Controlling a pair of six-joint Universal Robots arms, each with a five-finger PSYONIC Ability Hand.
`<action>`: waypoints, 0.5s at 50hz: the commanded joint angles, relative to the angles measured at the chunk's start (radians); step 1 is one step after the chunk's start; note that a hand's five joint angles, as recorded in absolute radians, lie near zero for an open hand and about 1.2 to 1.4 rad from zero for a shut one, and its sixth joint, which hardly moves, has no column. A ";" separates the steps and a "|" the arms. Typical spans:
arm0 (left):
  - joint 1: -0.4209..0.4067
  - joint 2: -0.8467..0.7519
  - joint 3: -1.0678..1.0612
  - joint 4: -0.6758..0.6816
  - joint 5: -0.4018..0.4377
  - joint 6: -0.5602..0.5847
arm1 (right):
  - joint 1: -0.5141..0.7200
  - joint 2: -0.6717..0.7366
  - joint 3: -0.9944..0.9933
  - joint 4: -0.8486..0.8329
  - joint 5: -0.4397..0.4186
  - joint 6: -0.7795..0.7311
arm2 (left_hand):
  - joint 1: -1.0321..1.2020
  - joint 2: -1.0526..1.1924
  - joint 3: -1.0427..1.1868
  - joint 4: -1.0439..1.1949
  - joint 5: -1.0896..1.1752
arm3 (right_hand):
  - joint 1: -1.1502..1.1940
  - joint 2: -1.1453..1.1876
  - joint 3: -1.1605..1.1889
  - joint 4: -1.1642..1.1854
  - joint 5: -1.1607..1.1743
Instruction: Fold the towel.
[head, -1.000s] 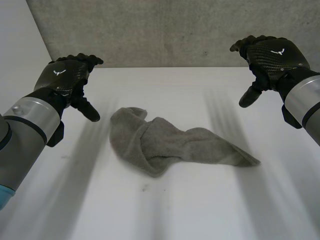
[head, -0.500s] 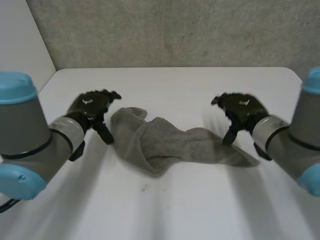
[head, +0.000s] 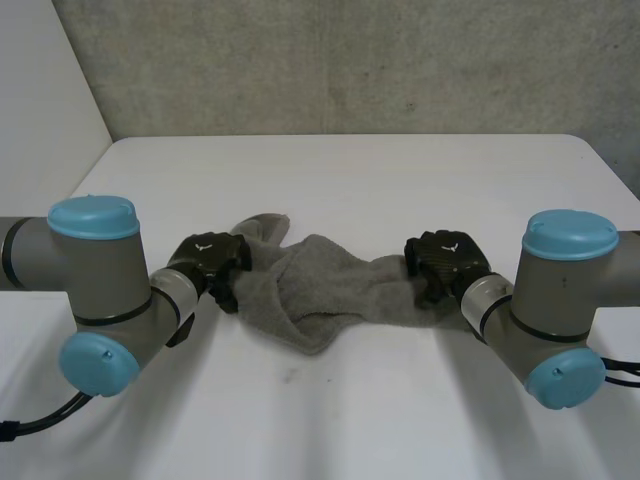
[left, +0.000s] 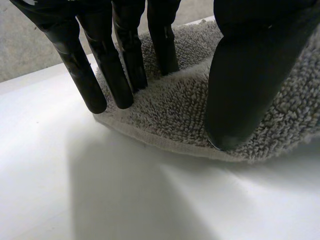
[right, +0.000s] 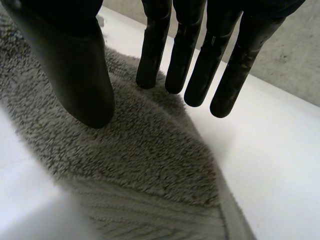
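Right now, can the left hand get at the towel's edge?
Probably yes: the left hand has straight fingers and thumb resting on the towel right at its hem; nothing lies between.

It seems a robot test lab: plain white table (head: 350, 170) under the left hand (head: 205, 258), bare concrete wall (head: 350, 60) well beyond it, grey machine arms (head: 100, 275).

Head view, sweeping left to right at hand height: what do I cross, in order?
left arm → left hand → towel → right hand → right arm
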 joint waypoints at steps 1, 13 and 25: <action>0.000 0.003 -0.012 0.025 -0.004 0.033 | 0.003 0.037 -0.016 0.005 -0.002 -0.001 | 0.340 0.328 0.327 0.327 0.330 | -0.002 -0.001 0.000 -0.001 0.004; -0.005 0.092 -0.036 0.018 -0.015 0.030 | -0.009 -0.101 -0.018 0.002 0.001 0.011 | 0.663 0.651 0.651 0.650 0.653 | 0.560 0.562 0.562 0.562 0.566; -0.052 0.572 -0.075 -0.059 -0.079 -0.020 | -0.012 -0.460 -0.087 0.140 0.003 -0.003 | 0.663 0.651 0.651 0.650 0.653 | 0.560 0.562 0.562 0.562 0.566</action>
